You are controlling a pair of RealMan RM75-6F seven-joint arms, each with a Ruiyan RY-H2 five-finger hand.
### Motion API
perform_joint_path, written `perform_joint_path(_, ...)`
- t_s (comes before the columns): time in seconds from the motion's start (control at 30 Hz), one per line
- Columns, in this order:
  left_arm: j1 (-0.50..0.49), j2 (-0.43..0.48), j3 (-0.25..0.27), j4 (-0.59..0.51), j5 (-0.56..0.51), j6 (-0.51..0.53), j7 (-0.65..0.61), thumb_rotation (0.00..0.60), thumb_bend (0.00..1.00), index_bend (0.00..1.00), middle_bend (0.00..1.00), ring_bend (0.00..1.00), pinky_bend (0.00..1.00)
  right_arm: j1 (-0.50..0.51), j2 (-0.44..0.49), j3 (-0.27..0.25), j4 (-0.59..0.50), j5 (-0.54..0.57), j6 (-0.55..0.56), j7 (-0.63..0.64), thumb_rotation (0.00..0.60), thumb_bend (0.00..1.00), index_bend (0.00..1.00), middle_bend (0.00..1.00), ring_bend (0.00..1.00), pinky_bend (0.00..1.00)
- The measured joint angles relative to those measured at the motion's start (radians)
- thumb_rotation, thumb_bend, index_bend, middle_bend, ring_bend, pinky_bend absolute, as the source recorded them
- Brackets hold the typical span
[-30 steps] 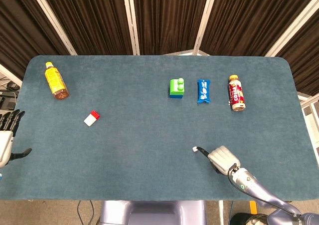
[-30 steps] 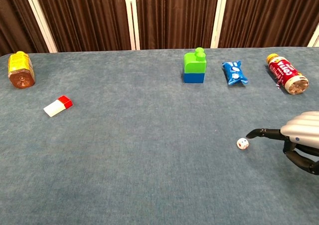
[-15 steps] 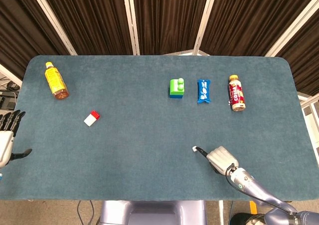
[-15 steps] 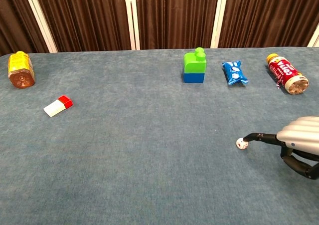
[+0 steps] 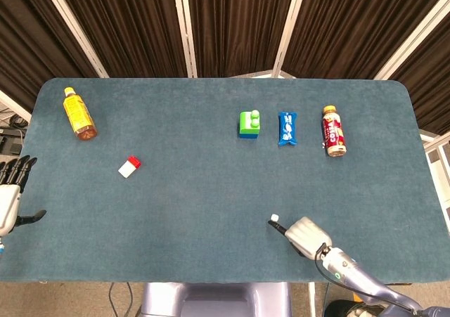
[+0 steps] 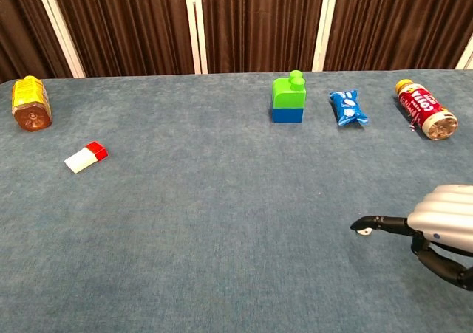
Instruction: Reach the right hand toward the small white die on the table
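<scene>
Lying low over the near right part of the table [image 5: 211, 190], the right hand [image 5: 304, 235] is stretching one dark finger [image 6: 380, 221] out to its left; the tip is touching the die [image 5: 274, 218], and in the chest view the die [image 6: 363, 232] is sitting just under that tip, partly hidden by it; the other fingers are curling down under the pale back of the hand [image 6: 442, 226], closing on nothing; nothing is being held, and the die is resting on the cloth.

The left hand [image 5: 10, 194] is hanging at the table's left edge, seen only in the head view; its dark fingers are pointing up and standing slightly apart, the thumb is sticking out to the side, and it is holding nothing.

Further back, a green and blue block [image 5: 248, 124] is standing upright; a blue packet [image 5: 287, 128] is lying just to its right; a red bottle [image 5: 333, 131] is lying on its side beyond that; all three are sitting well apart from the die; at the far left an orange bottle [image 5: 79, 113] is lying on its side, and a small white and red piece [image 5: 129, 166] is lying nearer the middle left.
</scene>
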Motion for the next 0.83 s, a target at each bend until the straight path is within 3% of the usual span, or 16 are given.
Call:
perform_joint_path(0.23, 0.002, 0.001, 0.0, 0.003, 0.006, 0.001, -0.011, 0.6, 0.0, 0.0, 0.0, 0.0, 0.0, -0.015, 0.023, -0.009, -0.028, -0.062, 0.075, 0.014, 0.6, 0.74, 0.0, 0.76, 0.79, 1.0)
perform_joint_path(0.33, 0.007, 0.001, 0.001, 0.007, 0.013, 0.006, -0.022, 0.6, 0.0, 0.0, 0.0, 0.0, 0.0, -0.033, 0.043, -0.011, -0.034, -0.104, 0.148, 0.035, 0.6, 0.64, 0.0, 0.74, 0.78, 0.94)
perform_joint_path(0.43, 0.017, -0.002, 0.006, 0.015, 0.022, 0.021, -0.031, 0.6, 0.0, 0.0, 0.0, 0.0, 0.0, -0.063, 0.067, -0.014, -0.037, -0.15, 0.246, 0.066, 0.6, 0.35, 0.0, 0.61, 0.63, 0.67)
perform_joint_path(0.5, 0.025, -0.009, 0.009, 0.021, 0.027, 0.036, -0.022, 0.6, 0.0, 0.0, 0.0, 0.0, 0.0, -0.09, 0.086, -0.015, -0.037, -0.175, 0.324, 0.091, 0.6, 0.11, 0.0, 0.43, 0.39, 0.37)
perform_joint_path(0.6, 0.043, -0.026, 0.017, 0.029, 0.042, 0.076, 0.014, 0.6, 0.0, 0.0, 0.0, 0.0, 0.0, -0.137, 0.112, -0.011, -0.037, -0.198, 0.439, 0.124, 0.6, 0.0, 0.0, 0.17, 0.08, 0.06)
perform_joint_path(0.67, 0.059, -0.034, 0.022, 0.029, 0.059, 0.109, 0.019, 0.6, 0.0, 0.0, 0.0, 0.0, 0.0, -0.176, 0.126, -0.005, -0.035, -0.204, 0.514, 0.14, 0.6, 0.0, 0.0, 0.06, 0.01, 0.0)
perform_joint_path(0.73, 0.072, -0.038, 0.027, 0.032, 0.084, 0.137, 0.007, 0.6, 0.0, 0.0, 0.0, 0.0, 0.0, -0.212, 0.134, 0.002, -0.031, -0.201, 0.572, 0.152, 0.6, 0.0, 0.0, 0.01, 0.0, 0.0)
perform_joint_path(0.83, 0.086, -0.043, 0.033, 0.043, 0.117, 0.162, -0.023, 0.6, 0.0, 0.0, 0.0, 0.0, 0.0, -0.269, 0.143, 0.017, -0.016, -0.183, 0.651, 0.171, 0.6, 0.0, 0.0, 0.0, 0.0, 0.0)
